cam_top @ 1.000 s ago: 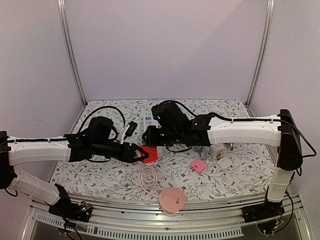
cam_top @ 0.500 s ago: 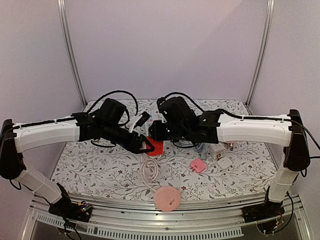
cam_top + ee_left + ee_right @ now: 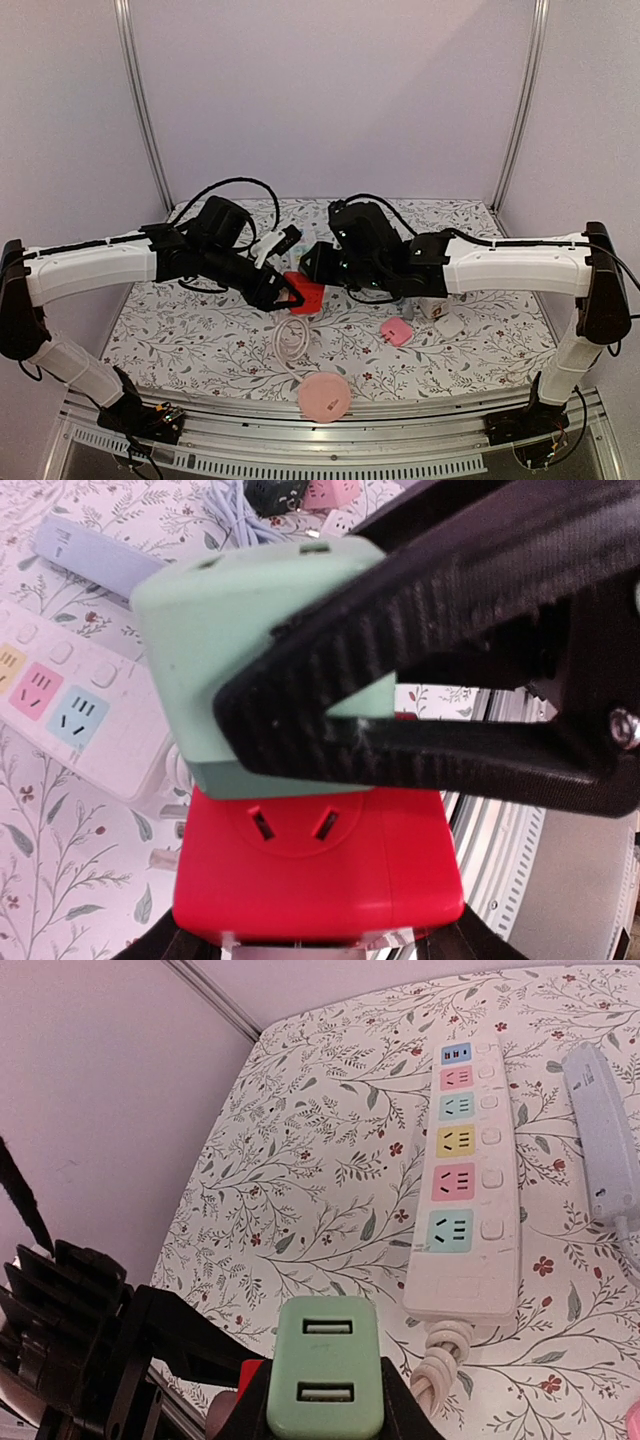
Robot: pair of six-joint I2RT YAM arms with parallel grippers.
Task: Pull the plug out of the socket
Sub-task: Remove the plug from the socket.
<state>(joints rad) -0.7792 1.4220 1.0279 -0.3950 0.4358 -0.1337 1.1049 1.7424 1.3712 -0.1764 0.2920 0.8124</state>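
Observation:
The socket (image 3: 320,870) is a red cube, and my left gripper (image 3: 320,945) is shut on its sides and holds it above the table. A pale green plug (image 3: 250,630) with two USB ports sits flush on the socket's top face, with no gap showing. My right gripper (image 3: 325,1415) is shut on this plug (image 3: 325,1380), and one of its black fingers (image 3: 480,680) crosses the left wrist view. From above, the socket (image 3: 305,290) hangs between the left gripper (image 3: 285,292) and the right gripper (image 3: 322,265).
A white power strip (image 3: 462,1180) with coloured outlets lies on the floral table (image 3: 200,350) at the back. A coiled white cable (image 3: 292,338) leads to a pink round disc (image 3: 324,397) at the front edge. A pink plug (image 3: 397,331) and a white adapter (image 3: 449,325) lie to the right.
Both arms have risen and moved back a little, carrying the socket and plug together. The pink disc on the cable has slid left along the front edge.

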